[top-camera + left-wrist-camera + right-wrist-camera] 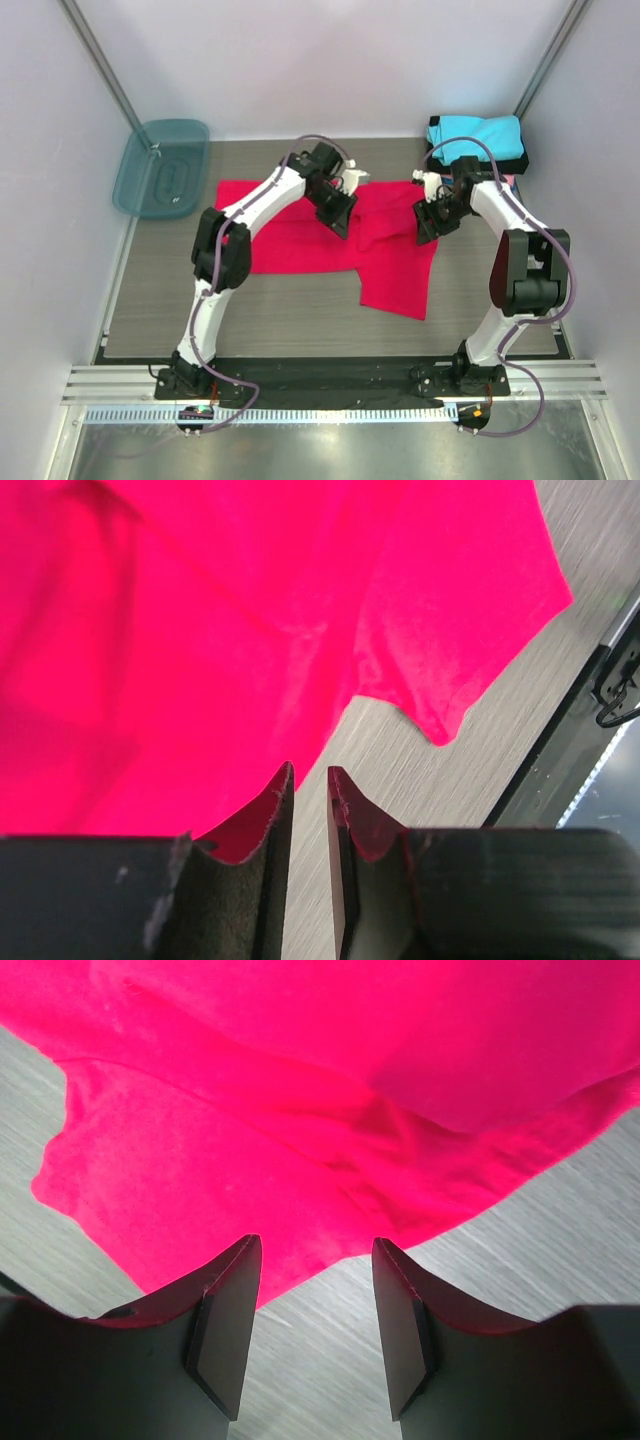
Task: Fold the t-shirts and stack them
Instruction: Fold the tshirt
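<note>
Red t-shirt (300,245) lies beneath barely-parted left hand (310,772), released right hand (315,1245); teal bin (135,185) aside.

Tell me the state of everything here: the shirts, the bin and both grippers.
red t-shirt: spread loosely on the table, not yet folded.
cyan t-shirt: folded, in the far right corner.
teal bin: resting far left, apart from the shirts.
left gripper: jaws nearly closed, holding nothing.
right gripper: open, holding nothing, at the red t-shirt's edge.

The left arm (262,200) and right arm (495,205) are white with black joints, purple cables, black jaws.
</note>
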Robot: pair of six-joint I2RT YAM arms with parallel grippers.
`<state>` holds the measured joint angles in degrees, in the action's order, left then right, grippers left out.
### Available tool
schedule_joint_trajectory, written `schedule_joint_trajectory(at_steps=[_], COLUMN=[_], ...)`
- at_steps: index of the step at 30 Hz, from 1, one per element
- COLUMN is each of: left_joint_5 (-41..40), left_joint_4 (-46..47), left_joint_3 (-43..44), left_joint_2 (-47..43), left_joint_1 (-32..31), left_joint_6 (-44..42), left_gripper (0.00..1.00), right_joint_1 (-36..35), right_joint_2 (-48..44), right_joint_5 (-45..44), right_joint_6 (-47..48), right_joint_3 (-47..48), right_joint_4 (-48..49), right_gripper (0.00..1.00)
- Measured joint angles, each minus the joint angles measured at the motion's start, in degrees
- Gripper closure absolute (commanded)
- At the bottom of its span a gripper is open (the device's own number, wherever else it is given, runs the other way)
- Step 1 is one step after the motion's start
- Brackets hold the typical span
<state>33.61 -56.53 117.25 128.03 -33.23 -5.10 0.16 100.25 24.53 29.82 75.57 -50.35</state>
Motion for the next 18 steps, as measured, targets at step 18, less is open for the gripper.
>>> schedule_joint_trajectory(at_steps=[18], left_joint_5=[-0.2], left_joint_4=[-0.35], left_joint_3=[6.95], left_joint_2=[11.74], left_joint_1=[-4.46], left_joint_6=[0.44], left_gripper=[0.82], right_joint_1=[2.69], right_joint_2=[10.1], right_joint_5=[2.73], right_joint_6=[0.39], right_joint_3=[0.87], right_joint_4=[8.31], right_gripper=[0.46])
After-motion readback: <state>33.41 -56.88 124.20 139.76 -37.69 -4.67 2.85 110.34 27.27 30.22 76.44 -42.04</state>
